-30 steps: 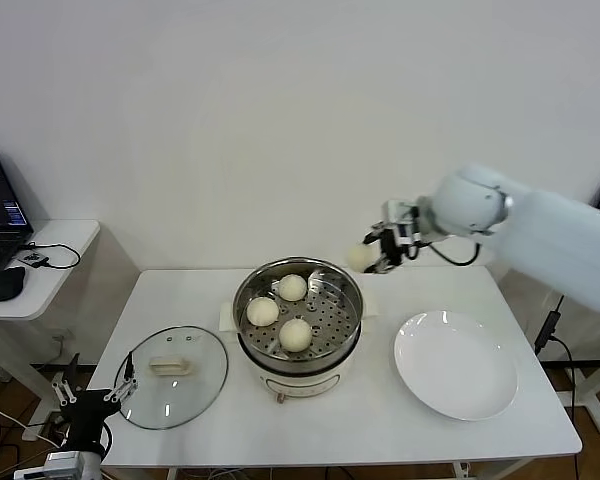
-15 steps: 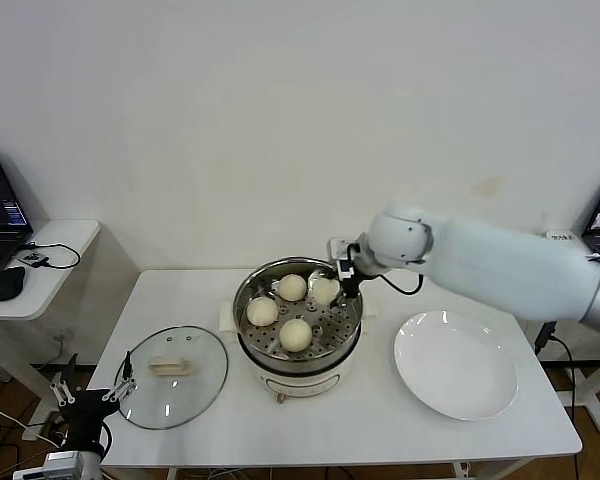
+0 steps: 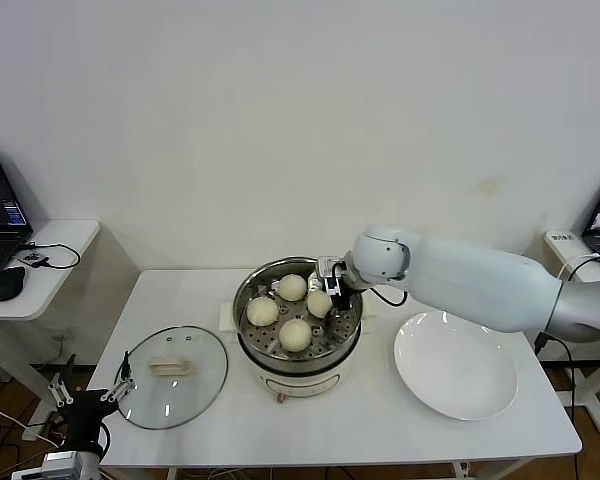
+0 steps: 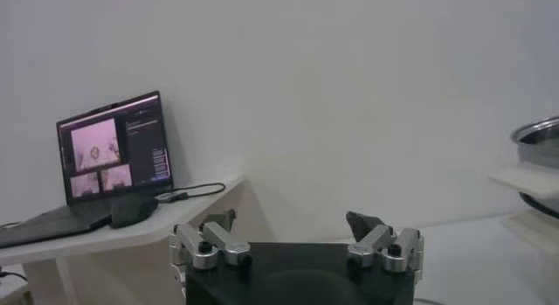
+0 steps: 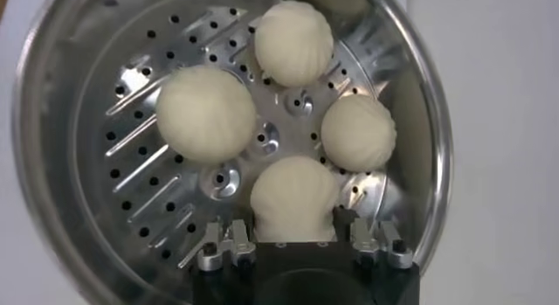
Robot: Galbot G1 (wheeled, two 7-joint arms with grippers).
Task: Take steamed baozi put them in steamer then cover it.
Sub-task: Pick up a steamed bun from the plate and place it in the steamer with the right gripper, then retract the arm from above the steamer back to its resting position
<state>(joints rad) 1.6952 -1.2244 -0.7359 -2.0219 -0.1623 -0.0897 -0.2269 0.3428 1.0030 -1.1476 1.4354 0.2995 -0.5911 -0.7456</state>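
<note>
right gripper (image 5: 293,237) holds the last bun (image 5: 293,197) low inside the steamer (image 3: 298,318), to set it beside three others.

Four baozi (image 5: 293,42) in steamer (image 3: 248,300); cover (image 3: 171,376) beside

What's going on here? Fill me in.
The right gripper is down inside the steamer, placing the fourth baozi on the perforated tray; its fingers look closed on it. Three other baozi are already in the steamer. The plate to the right holds none. The cover lies flat on the table, left of the steamer. The left gripper is parked low at the table's left corner, fingers open and holding nothing.
</note>
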